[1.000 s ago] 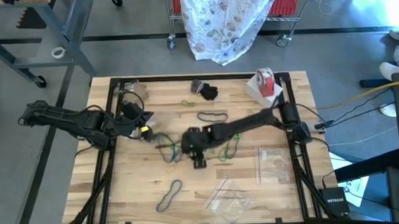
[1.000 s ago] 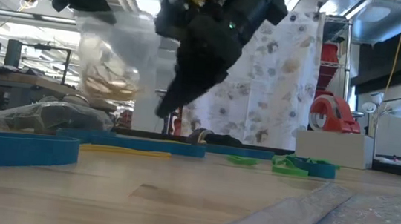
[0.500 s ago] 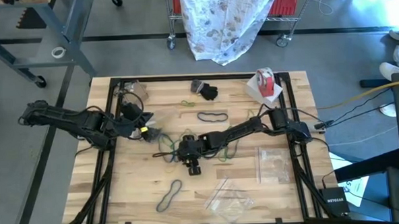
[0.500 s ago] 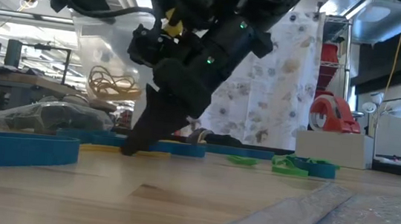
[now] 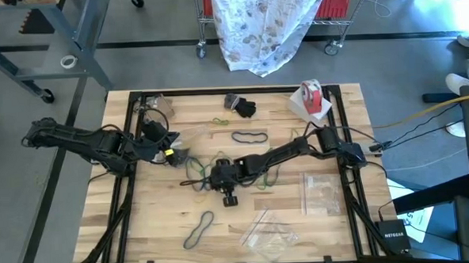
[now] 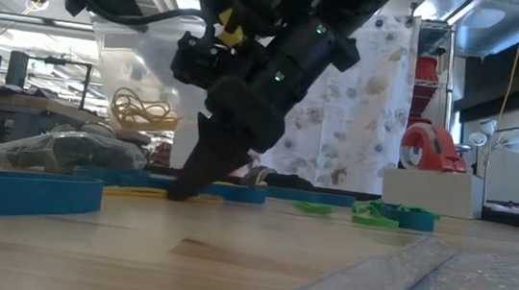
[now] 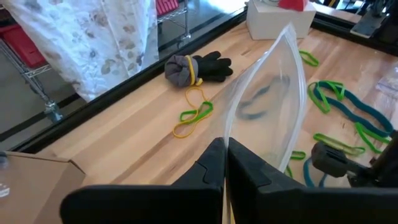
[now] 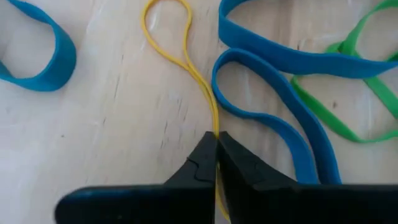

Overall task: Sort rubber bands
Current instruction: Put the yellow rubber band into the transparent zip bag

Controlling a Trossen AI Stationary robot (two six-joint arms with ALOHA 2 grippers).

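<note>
Yellow rubber band point(image 8: 186, 65) pinched at counter point(image 5: 144, 230) centre by right gripper point(image 8: 216, 144), blue bands point(image 8: 273, 81) just beside. Left gripper point(image 7: 225, 163), at nine o'clock, clamps clear bag point(image 7: 267, 106). Pick step; next, probably a lift towards the bag.

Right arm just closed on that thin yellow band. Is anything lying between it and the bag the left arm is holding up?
Nothing visible blocks it. The right gripper is shut on the yellow rubber band, with blue rubber bands lying beside it, not over it. The left gripper holds the clear plastic bag raised nearby.
</note>
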